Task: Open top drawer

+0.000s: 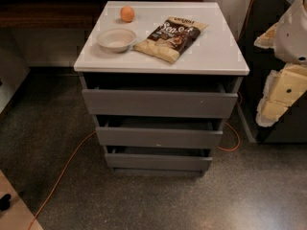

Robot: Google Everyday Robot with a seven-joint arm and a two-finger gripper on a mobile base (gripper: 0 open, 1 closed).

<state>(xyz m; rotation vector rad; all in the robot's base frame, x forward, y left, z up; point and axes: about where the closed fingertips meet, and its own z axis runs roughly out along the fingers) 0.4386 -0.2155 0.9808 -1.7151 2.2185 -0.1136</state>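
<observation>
The top drawer (158, 103) is the uppermost of three grey handle-less drawers in a white-topped cabinet (216, 51). Its flat front stands a little forward of the cabinet body, with a dark gap between it and the white top. The middle drawer (158, 138) and bottom drawer (158, 162) sit below it. My gripper (284, 87), with white and yellow parts of the arm, is at the right edge of the view. It is right of the cabinet and well above the height of its top, and does not touch it.
On the cabinet top lie a white bowl (116, 39), an orange fruit (127, 14) and a chip bag (170, 37). An orange cable (62, 171) runs across the speckled floor at the left, and loops at the right of the cabinet. Dark furniture stands at the right behind my arm.
</observation>
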